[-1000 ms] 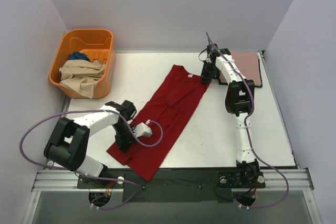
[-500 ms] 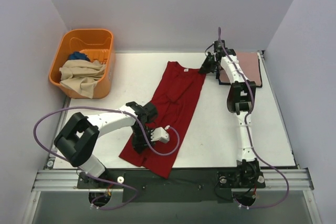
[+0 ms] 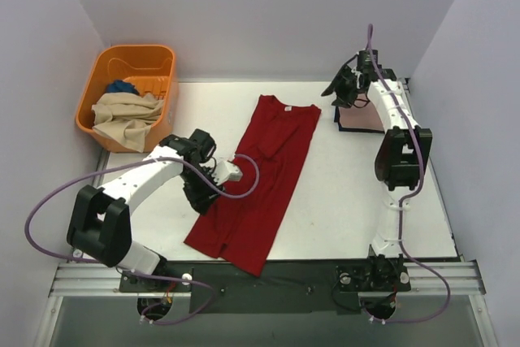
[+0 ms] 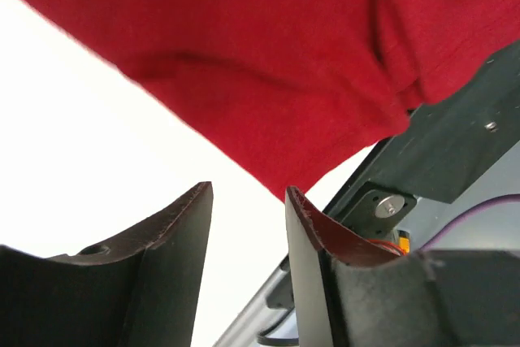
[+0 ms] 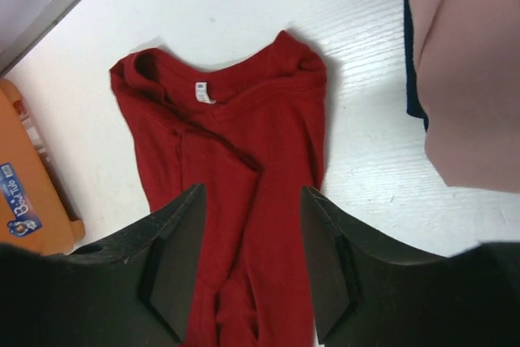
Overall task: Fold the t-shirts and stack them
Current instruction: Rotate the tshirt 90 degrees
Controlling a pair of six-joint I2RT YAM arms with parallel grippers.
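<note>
White table (image 3: 349, 193), plain grey walls, good light. Left gripper (image 4: 249, 191) was unclenched, jaws apart with nothing between them, hanging just over the left edge of the dark red t-shirt (image 3: 260, 176), nearer the hem than the collar. Right gripper (image 5: 252, 193) was likewise parted and empty, up at the far right above the dusty pink t-shirt (image 3: 363, 118), with the collar end in its wrist view. A navy edge (image 5: 413, 79) showed under the pink one, so that looked like the stack. The red shirt lay as a long narrow strip, sleeves in, collar at far centre, hem corner at the near table edge by the front rail. My read: the lengthwise folds were done and the crosswise fold was next. To do it well, pinch both layers at the hem corners rather than just the top ply, lift low, and carry the hem up to the collar in one arc so the strip doesn't splay. There was a diagonal ridge below the collar that would need flattening first. Beige t-shirt (image 3: 122, 115) and blue t-shirt (image 3: 122, 87) sat in the orange basket (image 3: 106, 62), well apart at far left.
</note>
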